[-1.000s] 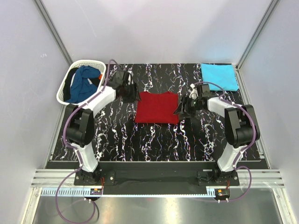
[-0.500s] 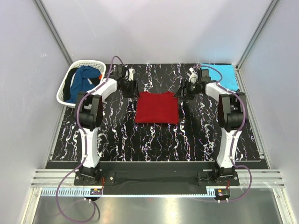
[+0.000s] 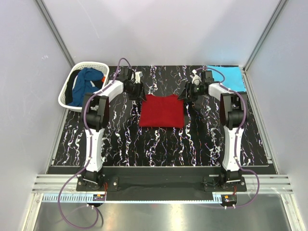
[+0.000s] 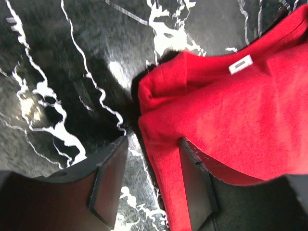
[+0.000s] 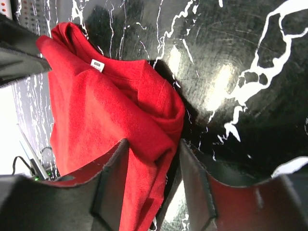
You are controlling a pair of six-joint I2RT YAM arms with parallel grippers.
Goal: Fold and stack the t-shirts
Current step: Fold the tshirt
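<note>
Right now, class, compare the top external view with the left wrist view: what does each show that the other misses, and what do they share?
Top external only: the white basket holding the dark blue t-shirt, and the folded turquoise t-shirt at the far right corner. Left wrist only: a small white label at the neckline. Both: the red t-shirt on the black marbled table.

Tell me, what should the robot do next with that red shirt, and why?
Probably close both pairs of jaws on the red shirt. Each pair stands open at one of its far corners, with the cloth's edge lying in the gap, not pinched. The shirt looks only partly folded, so gripping those two corners seems the way to start the next fold.
</note>
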